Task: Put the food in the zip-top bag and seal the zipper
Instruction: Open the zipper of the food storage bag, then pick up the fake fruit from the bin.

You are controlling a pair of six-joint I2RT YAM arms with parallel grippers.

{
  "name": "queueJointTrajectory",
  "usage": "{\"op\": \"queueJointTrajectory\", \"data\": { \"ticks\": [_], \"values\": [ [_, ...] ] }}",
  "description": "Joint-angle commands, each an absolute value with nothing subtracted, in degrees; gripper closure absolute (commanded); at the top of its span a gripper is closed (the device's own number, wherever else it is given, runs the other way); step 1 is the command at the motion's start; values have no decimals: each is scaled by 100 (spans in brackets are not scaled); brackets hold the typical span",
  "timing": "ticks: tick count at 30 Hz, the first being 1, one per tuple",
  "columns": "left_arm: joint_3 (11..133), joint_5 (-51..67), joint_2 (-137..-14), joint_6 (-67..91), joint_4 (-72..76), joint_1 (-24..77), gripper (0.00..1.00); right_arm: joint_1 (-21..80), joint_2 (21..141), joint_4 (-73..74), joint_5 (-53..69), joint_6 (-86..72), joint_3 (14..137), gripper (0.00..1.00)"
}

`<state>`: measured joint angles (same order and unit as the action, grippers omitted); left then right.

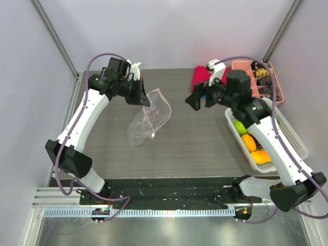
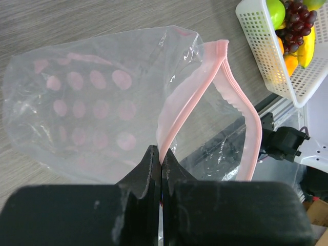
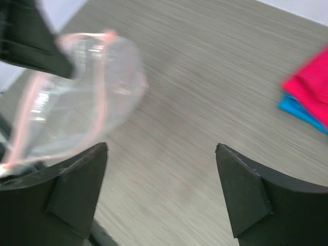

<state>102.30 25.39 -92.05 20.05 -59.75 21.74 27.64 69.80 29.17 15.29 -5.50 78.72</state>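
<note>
My left gripper is shut on the pale pink zipper of the clear zip-top bag, holding it up above the table with its mouth gaping. In the left wrist view the jaws pinch one lip of the bag. My right gripper hangs open and empty to the right of the bag, apart from it; its wrist view shows the bag left of the fingers. The food lies in a white mesh basket: purple grapes, a green fruit, oranges, a banana.
The white basket stands at the right edge, partly under my right arm. A pink tray with small items sits at the back right. Folded red cloth over blue cloth lies beside it.
</note>
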Motion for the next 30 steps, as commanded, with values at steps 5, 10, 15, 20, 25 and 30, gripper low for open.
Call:
{"op": "queueJointTrajectory", "data": {
  "ticks": [5,10,15,20,25,30],
  "values": [
    [10336,2804,-9229,2197,-5678,2206,100,-346,7162,5902,2874,2113,8367,5],
    [10336,2795,-9193,2171,-5695,2224,100,-1616,8005,6828,2366,3207,8701,0],
    [10371,2795,-9193,2153,-5704,2224,100,-2109,8692,6908,898,3050,8912,0],
    [10345,2830,-9176,2136,-5730,2224,100,-2153,8850,6601,308,3111,8500,0],
    [10222,2813,-9106,2118,-5704,2224,100,-2171,9429,6460,-342,3365,8613,0],
    [10213,2786,-9088,2109,-5687,2224,100,-2171,9904,6495,-185,3402,9078,1]
  ]
}}
